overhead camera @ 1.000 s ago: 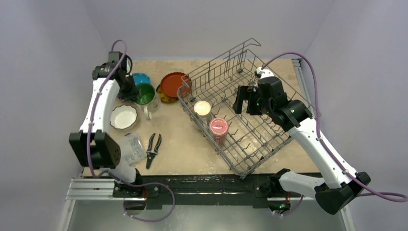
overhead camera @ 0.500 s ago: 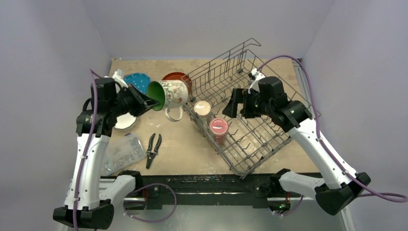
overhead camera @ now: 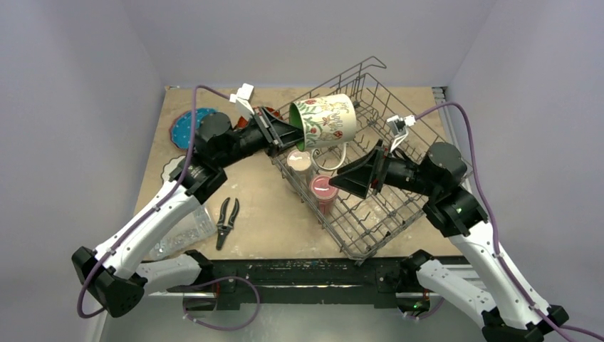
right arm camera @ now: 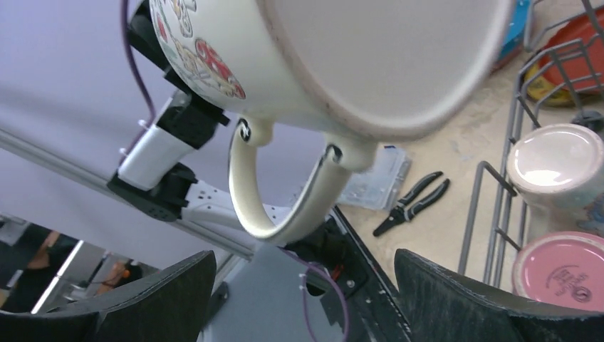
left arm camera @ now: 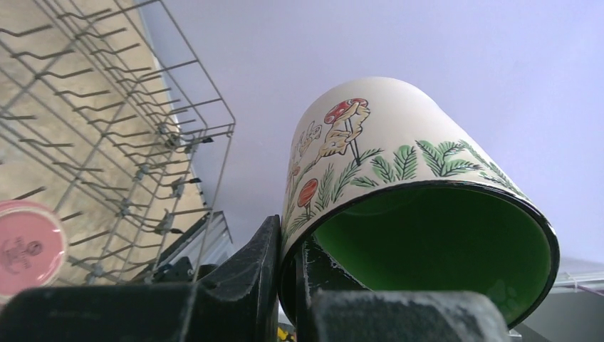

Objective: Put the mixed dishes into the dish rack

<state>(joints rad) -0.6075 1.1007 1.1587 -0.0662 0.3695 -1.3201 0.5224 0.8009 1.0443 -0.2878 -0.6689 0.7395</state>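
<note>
One flowered mug [overhead camera: 324, 121] held over the dish rack [overhead camera: 377, 206]

Clamped on the mug's rim is the left hand [overhead camera: 279, 132], one finger inside the green interior and the other pressed against the painted outer wall, as the left wrist view shows plainly. The flowered mug lies on its side in the air, mouth toward the left arm, base toward the right, handle hanging downward. It sits above the left part of the dish rack, and no view shows it touching the wires.

Spread wide and gripping nothing, the right hand [overhead camera: 354, 178] points leftward high over the rack, level with the mug's handle. In the right wrist view the handle loop hangs between the two dark fingers [right arm camera: 149, 299], apart from both.

Two vessels stand upside down near the rack's left corner: a pale cup [overhead camera: 300, 159] and, just nearer the arms, a pink-bottomed mug [overhead camera: 324, 187], close beside each other. The rack itself sits skewed on the counter [overhead camera: 285, 221].

Left of the rack, a blue dotted plate [overhead camera: 186, 125] lies toward the far left corner, and a white bowl [overhead camera: 168, 168] shows only partly behind the left arm. Past the rack's wire, the right wrist view catches a red-orange plate [right arm camera: 573, 39] overlapping a yellow plate [right arm camera: 547, 89]. Nearer the arms lie the pliers [overhead camera: 226, 221], with a clear plastic box [overhead camera: 178, 229] just to their left, partly under the left arm
</note>
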